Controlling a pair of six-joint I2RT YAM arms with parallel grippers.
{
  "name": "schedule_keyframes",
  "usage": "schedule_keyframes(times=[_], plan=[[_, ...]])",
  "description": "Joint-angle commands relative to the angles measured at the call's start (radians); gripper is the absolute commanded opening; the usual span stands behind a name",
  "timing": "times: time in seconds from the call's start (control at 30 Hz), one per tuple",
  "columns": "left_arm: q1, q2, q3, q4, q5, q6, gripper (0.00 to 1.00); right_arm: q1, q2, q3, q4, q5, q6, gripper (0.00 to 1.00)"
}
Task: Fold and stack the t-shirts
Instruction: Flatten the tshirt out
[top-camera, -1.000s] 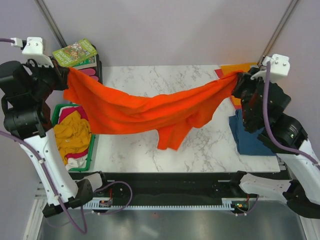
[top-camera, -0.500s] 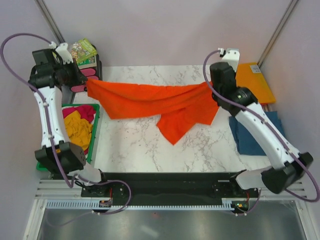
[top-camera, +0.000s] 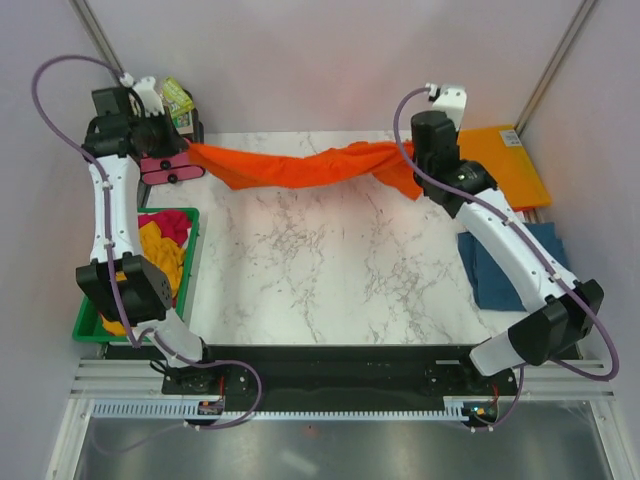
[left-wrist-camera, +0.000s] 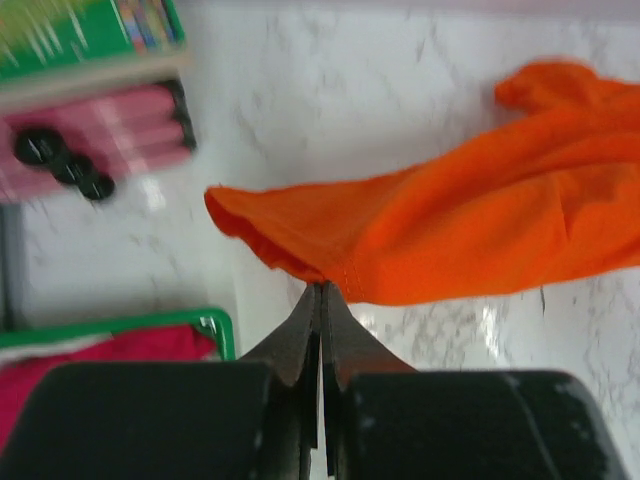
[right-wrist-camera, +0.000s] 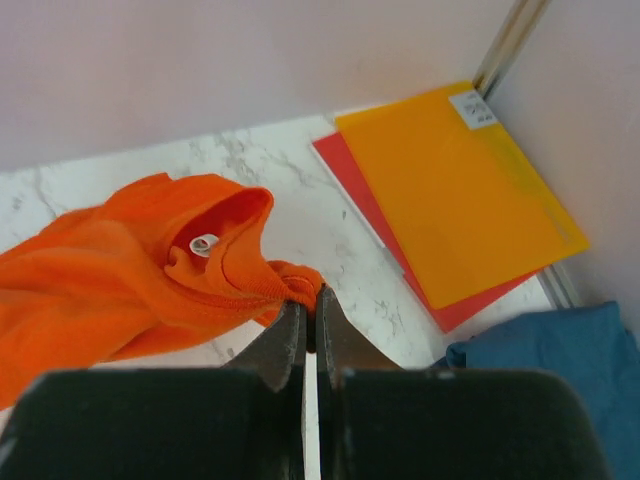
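Saw tee (top-camera: 300, 168) strung left-to-right along far edge of table (top-camera: 330, 270), pinched at left end by clamped left gripper (left-wrist-camera: 320, 292), at collar end by clamped right gripper (right-wrist-camera: 308, 292), equally near both arms.

The white marble-pattern desk (top-camera: 330, 270) has grey veins, the bright orange soft cotton t-shirt (top-camera: 290, 170), teal-blue folded cotton tee (top-camera: 495, 275), orange stiff flat folder (right-wrist-camera: 450, 190) and red flat folder (right-wrist-camera: 355, 188) are all plain, and the green plastic bin (top-camera: 192, 260) shows a mustard-yellow crumpled tee (top-camera: 165, 255) and a magenta crumpled tee (top-camera: 175, 225).
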Motion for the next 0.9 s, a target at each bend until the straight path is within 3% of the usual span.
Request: schedule_keyframes(times=[0.0,0.23,0.53,0.87], plan=[[0.002,-0.075,-0.314,0.071,-0.027,0.062,0.02,-0.010,-0.067,-0.186,0.036,-0.036,0.056,0.00],[0.005,-0.233,-0.537,0.165,-0.063,0.126,0.02,-0.010,-0.172,-0.350,0.059,-0.021,0.067,0.00],[0.007,-0.144,-0.267,0.124,-0.055,0.018,0.02,-0.019,-0.048,-0.145,0.048,-0.014,0.061,0.00],[0.010,-0.592,-0.453,0.098,-0.004,0.060,0.02,0.053,-0.431,-0.304,-0.010,0.019,0.026,0.00]])
